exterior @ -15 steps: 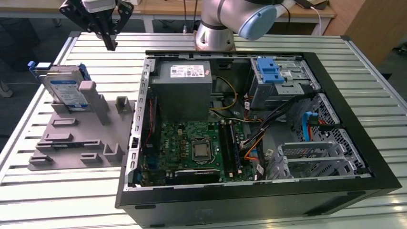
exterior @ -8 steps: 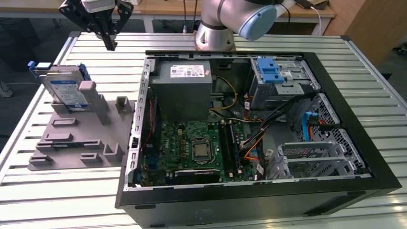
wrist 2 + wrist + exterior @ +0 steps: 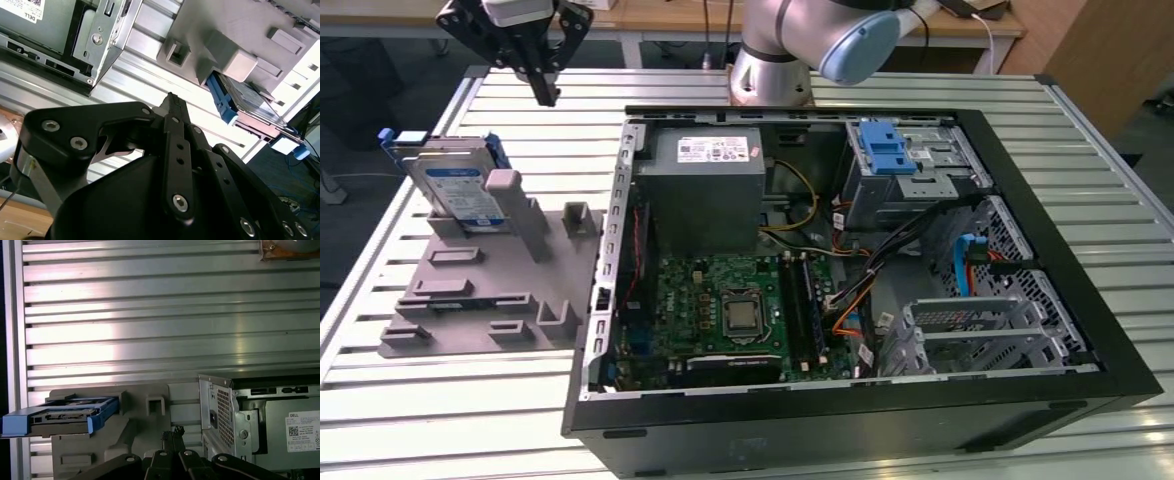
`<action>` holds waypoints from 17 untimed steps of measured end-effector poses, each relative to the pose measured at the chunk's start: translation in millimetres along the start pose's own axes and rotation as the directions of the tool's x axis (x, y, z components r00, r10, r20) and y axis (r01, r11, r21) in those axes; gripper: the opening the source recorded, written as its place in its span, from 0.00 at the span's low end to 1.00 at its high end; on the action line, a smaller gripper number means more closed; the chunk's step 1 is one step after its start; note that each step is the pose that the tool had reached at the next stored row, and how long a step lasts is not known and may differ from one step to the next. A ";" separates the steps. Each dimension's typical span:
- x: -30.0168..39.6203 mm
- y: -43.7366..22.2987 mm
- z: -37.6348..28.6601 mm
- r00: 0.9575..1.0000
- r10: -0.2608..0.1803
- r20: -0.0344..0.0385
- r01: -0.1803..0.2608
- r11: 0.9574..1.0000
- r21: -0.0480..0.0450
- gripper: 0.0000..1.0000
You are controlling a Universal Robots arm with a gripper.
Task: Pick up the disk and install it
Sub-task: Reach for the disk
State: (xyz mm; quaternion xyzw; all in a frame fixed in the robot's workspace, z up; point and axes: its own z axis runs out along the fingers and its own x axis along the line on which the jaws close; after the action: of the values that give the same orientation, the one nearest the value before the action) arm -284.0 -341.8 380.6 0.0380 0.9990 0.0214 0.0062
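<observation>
Silver metal with blue plastic rails, the disk [image 3: 460, 190] stands on edge in a grey holder [image 3: 480, 300] at the exterior view's left, on the slatted table [image 3: 440, 410] just beside the open computer case [image 3: 854, 425]. The claw [image 3: 547, 97] hangs over the far part of the table, well apart from the disk and farther back, its fingers clenched together on nothing. The first wrist view shows the disk [image 3: 60, 415] sticking out of the holder with both rail ends free. It looks stiff and rather heavy for its size, with smooth faces that could slip, and it is likely sensitive to knocks. The best hold is probably across the two long railed edges on the part clear of the holder, though the plastic rails may give a little. The labelled face seems best left unsqueezed.
</observation>
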 end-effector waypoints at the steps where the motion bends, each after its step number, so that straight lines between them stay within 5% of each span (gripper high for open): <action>1: 1.2 -0.1 0.0 1.000 0.000 0.000 0.000 1.000 0.000 0.11; 17: 24.6 -1.9 0.4 1.000 0.000 0.000 0.000 1.000 0.000 0.11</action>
State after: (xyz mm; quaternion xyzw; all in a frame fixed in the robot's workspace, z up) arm -308.7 -341.8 379.8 0.0381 0.9990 0.0214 0.0062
